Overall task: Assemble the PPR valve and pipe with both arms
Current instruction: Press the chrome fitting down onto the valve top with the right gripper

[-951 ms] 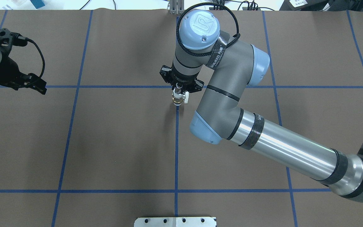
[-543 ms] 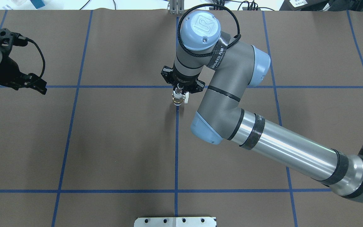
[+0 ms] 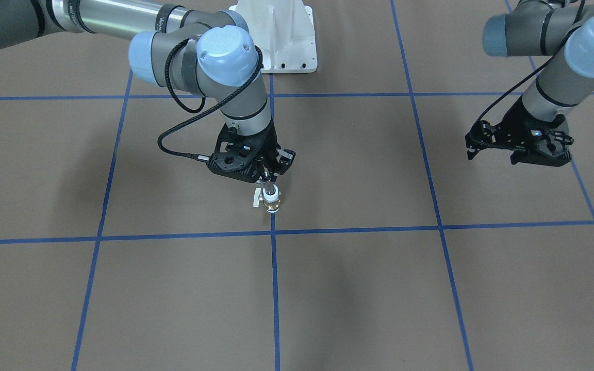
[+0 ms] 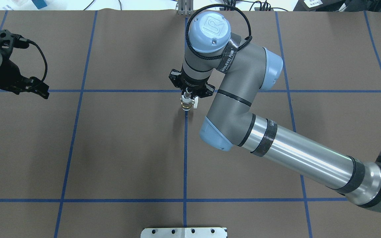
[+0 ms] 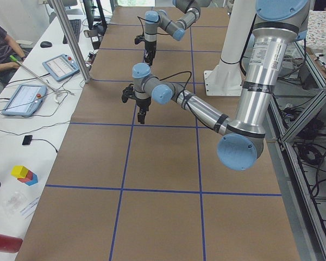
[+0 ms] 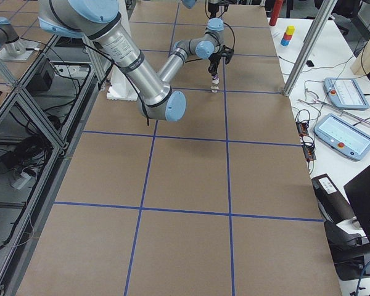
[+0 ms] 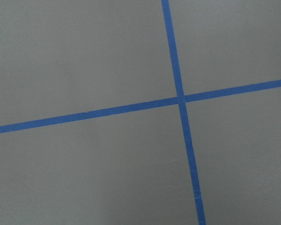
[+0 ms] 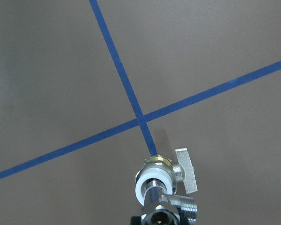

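The PPR valve (image 3: 271, 200), brass with a white collar and a small white side lever, stands upright at the table's centre, on a blue tape line. The chrome pipe (image 8: 171, 208) sits in its top, above the white collar (image 8: 151, 182). My right gripper (image 3: 265, 181) points straight down and is shut on the pipe. In the overhead view the valve (image 4: 187, 104) shows just below the right gripper (image 4: 189, 95). My left gripper (image 3: 493, 154) hangs far off to the side over bare table, open and holding nothing; it also shows at the left edge of the overhead view (image 4: 36, 89).
Brown table cover (image 4: 127, 148) with a grid of blue tape lines (image 4: 185, 158). White robot pedestal (image 3: 281, 36) at the base side. A metal bracket (image 4: 184, 232) sits at the near edge. Tablets, cables and coloured blocks (image 5: 24, 174) lie on a side bench, where a person sits.
The right wrist has shifted very slightly; the valve and pipe stay in the same spot. The left arm has not moved.
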